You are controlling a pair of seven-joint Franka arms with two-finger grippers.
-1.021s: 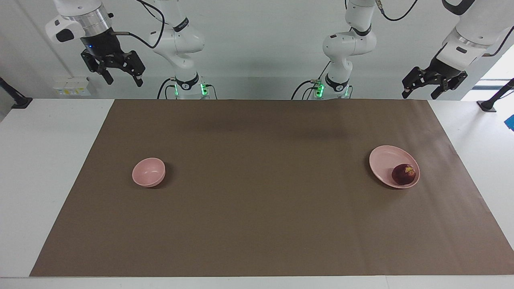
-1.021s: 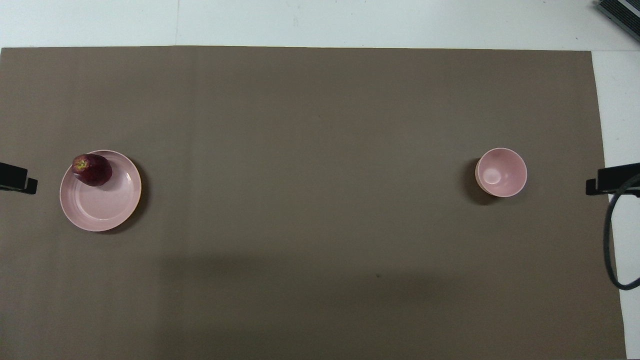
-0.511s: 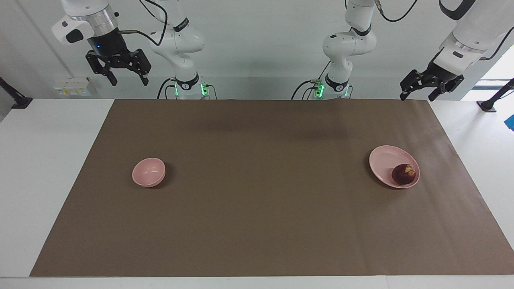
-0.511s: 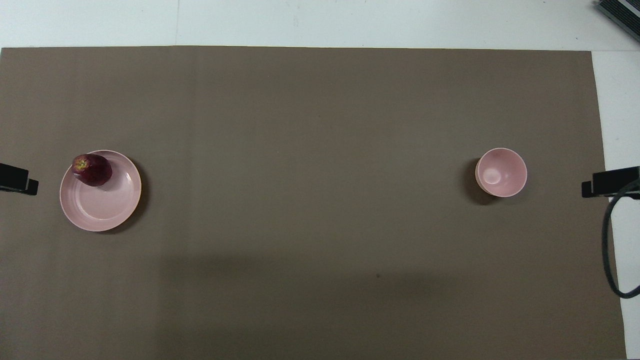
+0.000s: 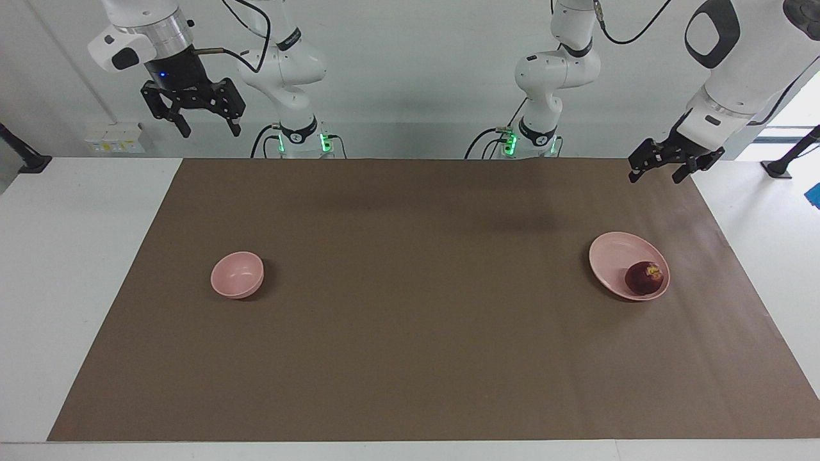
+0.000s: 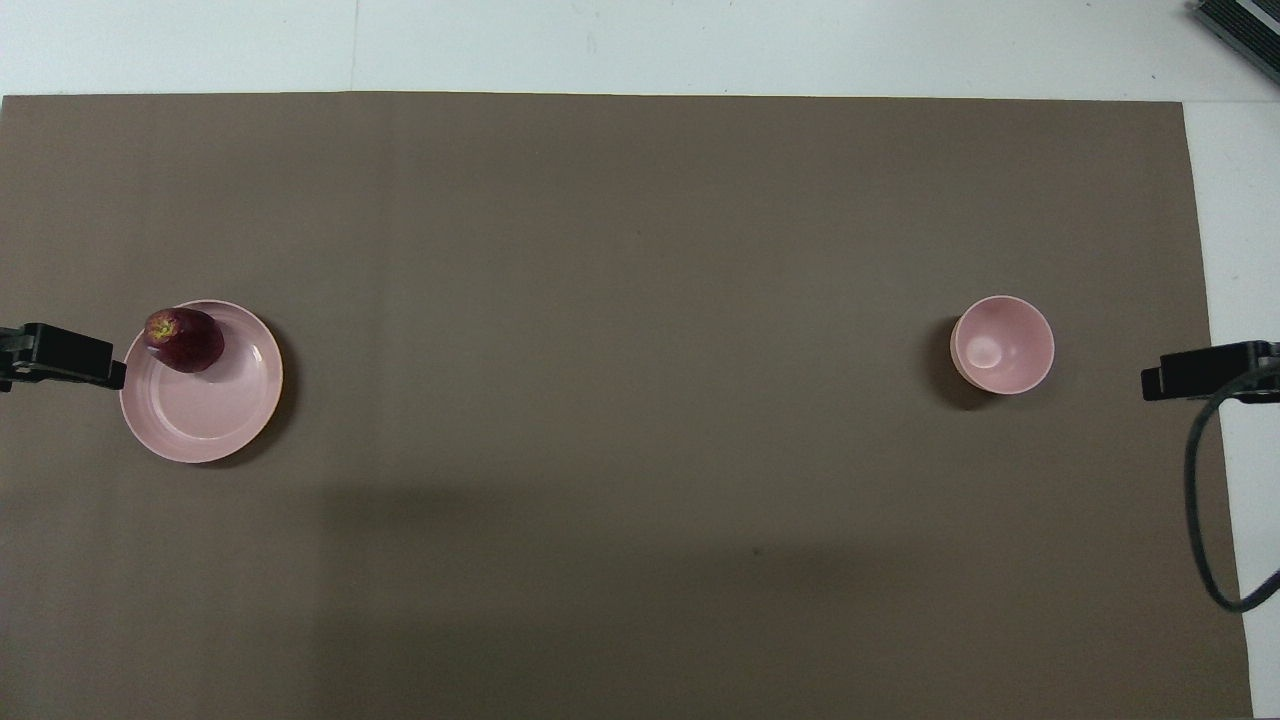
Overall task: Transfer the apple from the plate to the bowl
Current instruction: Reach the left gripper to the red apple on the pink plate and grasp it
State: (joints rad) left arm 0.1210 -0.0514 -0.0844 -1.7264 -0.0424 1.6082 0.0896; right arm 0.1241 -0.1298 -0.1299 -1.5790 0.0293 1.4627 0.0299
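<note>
Apple (image 5: 644, 278) rests at the plate's (image 5: 614, 256) edge farther from the robots, well apart from the bowl (image 5: 237, 274), and could roll off if the open-fingered left gripper (image 5: 666, 168) nudges it; the right gripper (image 5: 194, 110) waits, open.

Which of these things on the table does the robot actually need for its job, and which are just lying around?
Needed:
apple
plate, under the apple
bowl
left claw

Lying about:
brown mat
right claw, waiting
</note>
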